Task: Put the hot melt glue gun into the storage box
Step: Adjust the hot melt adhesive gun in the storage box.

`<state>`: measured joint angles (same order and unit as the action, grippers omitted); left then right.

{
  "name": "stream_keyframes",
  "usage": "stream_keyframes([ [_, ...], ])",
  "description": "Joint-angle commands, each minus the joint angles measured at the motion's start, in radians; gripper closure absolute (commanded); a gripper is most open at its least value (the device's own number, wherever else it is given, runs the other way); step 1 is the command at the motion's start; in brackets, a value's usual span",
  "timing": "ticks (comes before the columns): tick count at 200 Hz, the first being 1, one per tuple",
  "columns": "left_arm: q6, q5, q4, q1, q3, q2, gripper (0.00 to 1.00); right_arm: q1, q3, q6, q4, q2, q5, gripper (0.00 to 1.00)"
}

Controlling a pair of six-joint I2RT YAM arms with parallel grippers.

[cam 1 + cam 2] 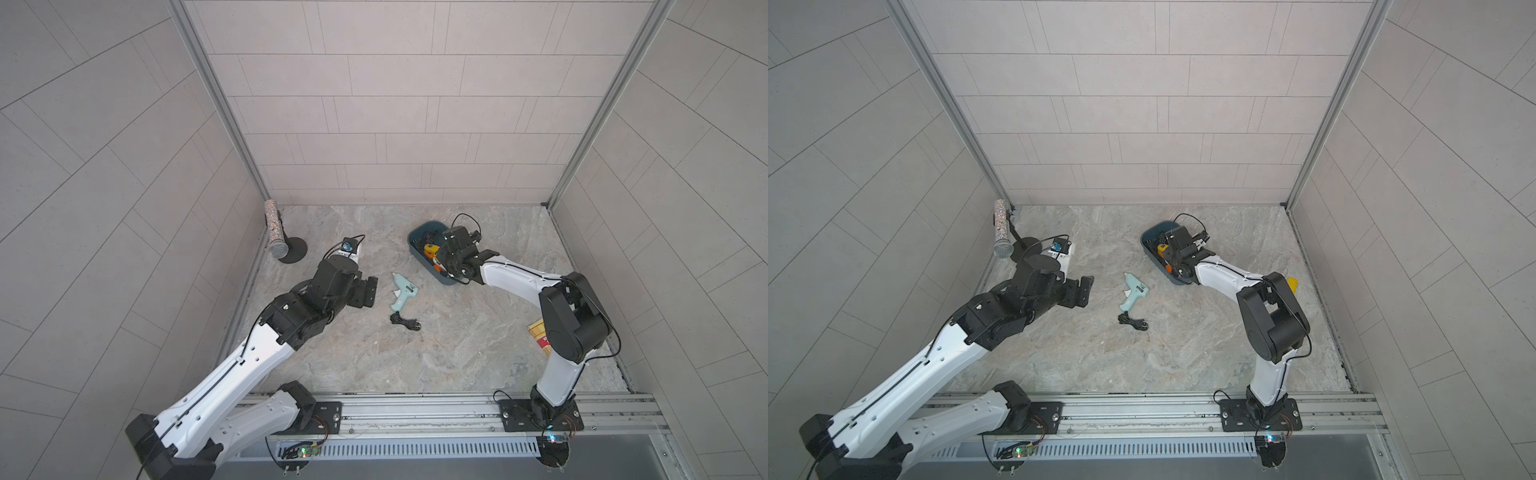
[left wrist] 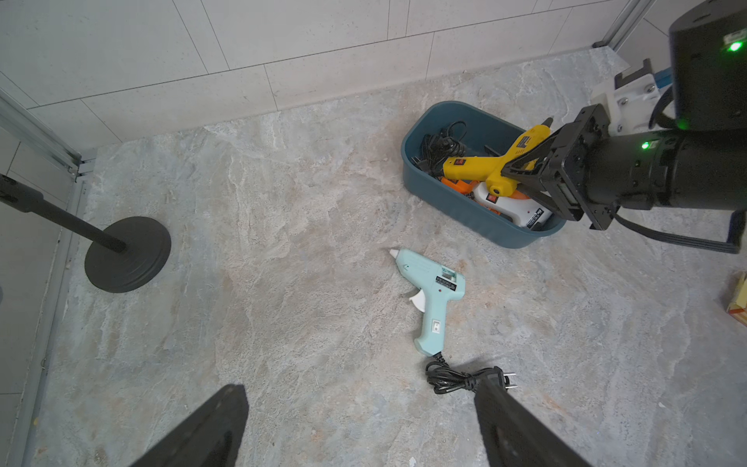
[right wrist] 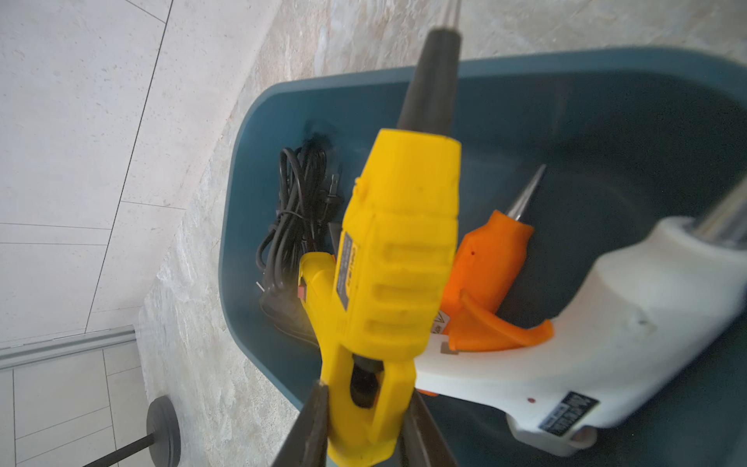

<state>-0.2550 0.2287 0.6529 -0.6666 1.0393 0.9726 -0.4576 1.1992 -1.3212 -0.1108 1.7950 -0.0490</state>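
Clenching the right pincer [image 3: 366, 408] on a yellow hot melt glue gun [image 3: 400, 250] by the rear end of its body, over the storage box [image 2: 456, 206]. Holding the left pincer [image 2: 361, 390] spread wide and empty, to the left of a pale blue glue gun [image 2: 432, 283] lying on the tabletop [image 2: 283, 202] just outside the box.

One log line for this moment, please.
right gripper: shut on yellow glue gun over storage box | left gripper: open, empty | blue glue gun: lying on table

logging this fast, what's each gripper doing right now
left gripper: open, empty
right gripper: shut on the yellow plastic glue gun, over the dark teal plastic storage box
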Motion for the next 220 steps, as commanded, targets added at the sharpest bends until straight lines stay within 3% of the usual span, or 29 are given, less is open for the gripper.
stream_keyframes([
  [1, 0.0, -0.003, 0.013, 0.006, 0.03, 0.005, 0.04, -0.003, -0.034, -0.01, -0.035, 0.038, 0.011, 0.75],
  [40, -0.003, -0.006, 0.01, 0.006, 0.031, 0.011, 0.04, -0.006, -0.059, -0.011, -0.035, 0.032, 0.022, 0.68],
  [103, -0.006, -0.009, 0.006, 0.006, 0.033, 0.012, 0.04, -0.007, -0.069, 0.0, -0.068, 0.0, 0.025, 0.45],
  [220, -0.007, -0.017, 0.002, 0.006, 0.046, 0.018, 0.04, -0.036, -0.057, 0.045, -0.155, -0.085, 0.032, 0.27],
])
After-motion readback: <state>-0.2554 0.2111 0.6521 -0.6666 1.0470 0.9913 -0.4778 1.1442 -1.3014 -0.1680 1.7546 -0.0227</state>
